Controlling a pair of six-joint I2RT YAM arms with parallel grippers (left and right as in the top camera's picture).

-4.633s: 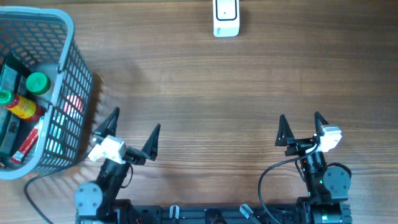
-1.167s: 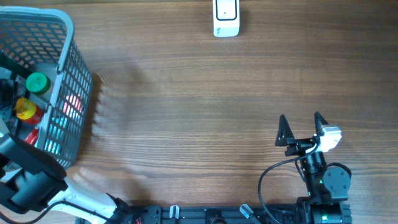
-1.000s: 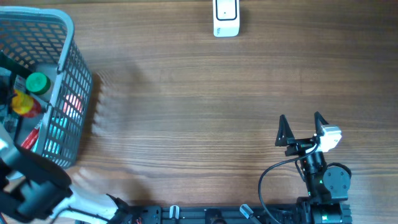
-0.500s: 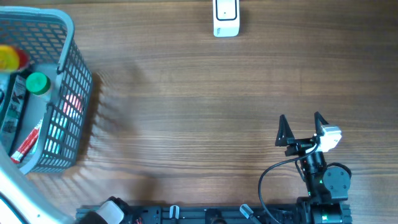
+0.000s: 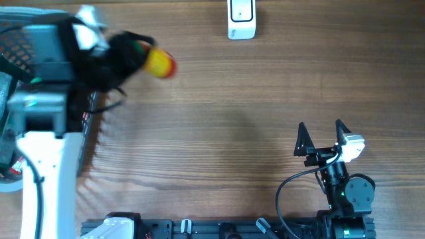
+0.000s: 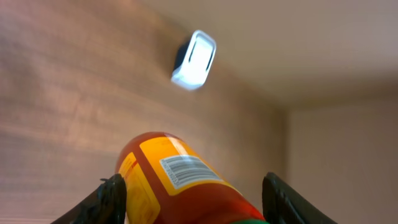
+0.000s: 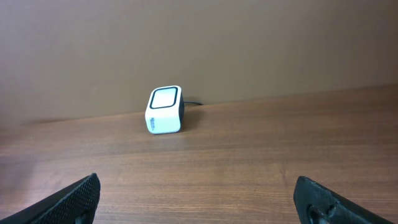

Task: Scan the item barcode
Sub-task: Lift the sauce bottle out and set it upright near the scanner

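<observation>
Holding the yellow-and-red plastic bottle (image 5: 160,64) aloft over the far left of the wooden counter (image 5: 226,133), I judge, leaves its barcode label (image 6: 185,169) free to face the small white scanner (image 5: 241,20) at the far edge. My left pincer (image 6: 193,190) grips the bottle's sides, half spread; my right pincer (image 5: 322,131) stands wide, empty.

table (image 5: 232,119): wooden top is lying flat, grain running left to right | far edge, middle: a small white scanner (image 5: 241,18) is sitting on the wood | left end: a grey mesh basket (image 5: 90,133) is standing on the wood, mostly hidden | scanner and basket are sitting well apart
</observation>
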